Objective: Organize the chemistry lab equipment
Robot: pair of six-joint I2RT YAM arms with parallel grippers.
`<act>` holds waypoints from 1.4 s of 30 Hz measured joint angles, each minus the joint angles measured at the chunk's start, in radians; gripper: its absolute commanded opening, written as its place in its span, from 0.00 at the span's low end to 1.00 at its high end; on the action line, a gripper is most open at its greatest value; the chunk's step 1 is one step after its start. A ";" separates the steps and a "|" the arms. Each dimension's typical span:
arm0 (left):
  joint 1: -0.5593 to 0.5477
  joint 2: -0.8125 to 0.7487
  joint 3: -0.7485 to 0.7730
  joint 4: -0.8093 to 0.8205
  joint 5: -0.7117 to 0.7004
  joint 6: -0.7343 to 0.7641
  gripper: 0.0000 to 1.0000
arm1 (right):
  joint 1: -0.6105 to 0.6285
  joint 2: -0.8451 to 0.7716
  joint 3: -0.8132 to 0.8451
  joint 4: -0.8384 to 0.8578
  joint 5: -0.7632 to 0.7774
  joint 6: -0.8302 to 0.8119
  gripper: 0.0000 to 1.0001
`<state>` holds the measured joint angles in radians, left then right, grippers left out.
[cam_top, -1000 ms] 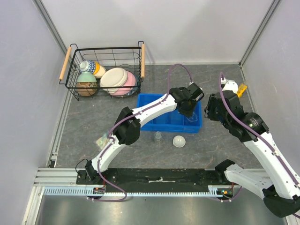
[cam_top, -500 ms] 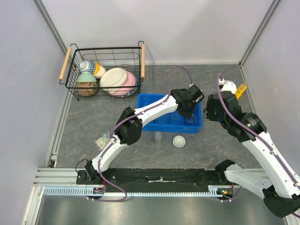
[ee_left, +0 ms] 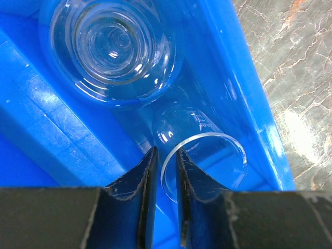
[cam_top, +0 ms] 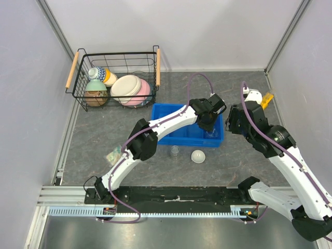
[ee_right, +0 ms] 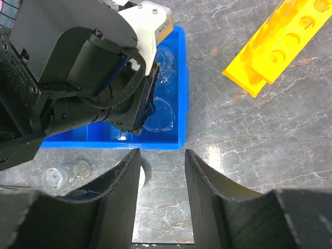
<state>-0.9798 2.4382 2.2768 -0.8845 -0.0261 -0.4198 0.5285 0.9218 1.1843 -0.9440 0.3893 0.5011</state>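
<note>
Left gripper has been eased slightly apart off rim of small clear glass beaker, lower center, in blue plastic bin. Drop-off prob. done. Right gripper is held apart, empty.

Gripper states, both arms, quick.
Left gripper: slightly open, jaws astride the glass beaker rim, not clamping it.
Right gripper: open, empty.

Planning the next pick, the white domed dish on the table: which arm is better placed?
Likely right: the right claw is open and empty near the white domed dish, while the left claw is in the blue bin, jaws astride a beaker rim.
</note>
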 measured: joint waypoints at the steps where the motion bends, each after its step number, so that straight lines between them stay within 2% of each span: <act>1: -0.001 0.000 0.000 0.000 0.000 0.000 0.27 | 0.000 -0.001 0.000 0.000 0.000 0.000 0.47; 14: -0.010 -0.026 0.002 -0.047 -0.028 0.001 0.37 | 0.000 -0.017 0.000 0.000 -0.001 0.000 0.48; 23: -0.010 -0.108 0.002 -0.119 -0.065 0.003 0.37 | 0.000 -0.017 0.000 -0.001 -0.015 0.000 0.49; 30: -0.010 -0.224 -0.016 -0.165 -0.124 0.003 0.38 | 0.000 0.016 0.016 -0.003 -0.048 -0.002 0.54; 39: -0.010 -0.525 -0.303 -0.176 -0.201 0.002 0.40 | 0.000 0.082 0.093 -0.002 -0.170 -0.038 0.57; 41: -0.010 -0.602 -0.396 -0.172 -0.211 0.001 0.43 | 0.005 0.096 0.094 0.003 -0.206 -0.045 0.58; 42: -0.010 -0.638 -0.443 -0.167 -0.213 -0.003 0.48 | 0.009 0.106 0.094 0.005 -0.225 -0.047 0.59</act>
<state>-0.9901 1.8004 1.8343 -1.0512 -0.2394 -0.4229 0.5377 1.0275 1.2781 -0.9394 0.1638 0.4545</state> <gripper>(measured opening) 0.410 0.573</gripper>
